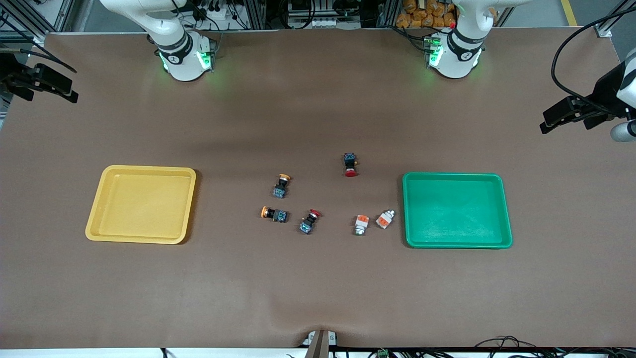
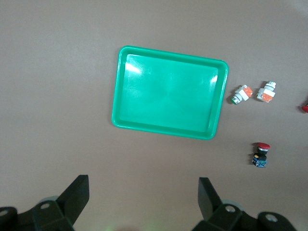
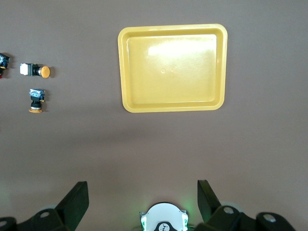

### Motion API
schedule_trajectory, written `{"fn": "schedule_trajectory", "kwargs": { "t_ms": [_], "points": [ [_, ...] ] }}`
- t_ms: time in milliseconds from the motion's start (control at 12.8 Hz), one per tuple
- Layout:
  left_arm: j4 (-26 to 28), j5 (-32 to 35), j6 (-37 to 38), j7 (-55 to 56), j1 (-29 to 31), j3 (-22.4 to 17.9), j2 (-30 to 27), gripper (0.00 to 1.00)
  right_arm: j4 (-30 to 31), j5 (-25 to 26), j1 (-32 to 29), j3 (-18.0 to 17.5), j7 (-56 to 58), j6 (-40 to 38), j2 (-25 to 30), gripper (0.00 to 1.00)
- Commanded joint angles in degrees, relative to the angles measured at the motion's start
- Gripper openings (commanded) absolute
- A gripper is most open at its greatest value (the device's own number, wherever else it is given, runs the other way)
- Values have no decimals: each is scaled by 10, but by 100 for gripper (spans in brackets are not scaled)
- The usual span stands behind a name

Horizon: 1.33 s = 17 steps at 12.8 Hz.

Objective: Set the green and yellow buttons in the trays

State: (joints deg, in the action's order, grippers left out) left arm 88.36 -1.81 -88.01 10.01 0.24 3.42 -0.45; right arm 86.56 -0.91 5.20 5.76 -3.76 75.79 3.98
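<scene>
Green tray lies under the spread-fingered left gripper, white-silver buttons beside it. Yellow tray under the spread-fingered right gripper, yellow-capped buttons nearby.

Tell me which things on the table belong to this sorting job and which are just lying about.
Part of the job:
yellow tray
green tray
two yellow-capped buttons
two white buttons with orange blocks

Just lying about:
two red-capped buttons

Both trays hold nothing yet. Left gripper and right gripper wait open.
</scene>
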Motion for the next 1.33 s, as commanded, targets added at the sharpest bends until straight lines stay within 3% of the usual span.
{"fn": "schedule_trajectory", "kwargs": {
  "t_ms": [0, 859, 1249],
  "points": [
    [-11, -5, 11, 1, 1, 1, 4, 100, 3, -4, 2, 2, 2, 1, 8, 100],
    [-7, -3, 28, 8, -1, 6, 13, 100, 2, 1, 12, 2, 0, 11, 7, 100],
    [-11, 59, 30, 9, -9, 32, 20, 100, 2, 2, 9, 3, 2, 19, 5, 100]
  ]
}}
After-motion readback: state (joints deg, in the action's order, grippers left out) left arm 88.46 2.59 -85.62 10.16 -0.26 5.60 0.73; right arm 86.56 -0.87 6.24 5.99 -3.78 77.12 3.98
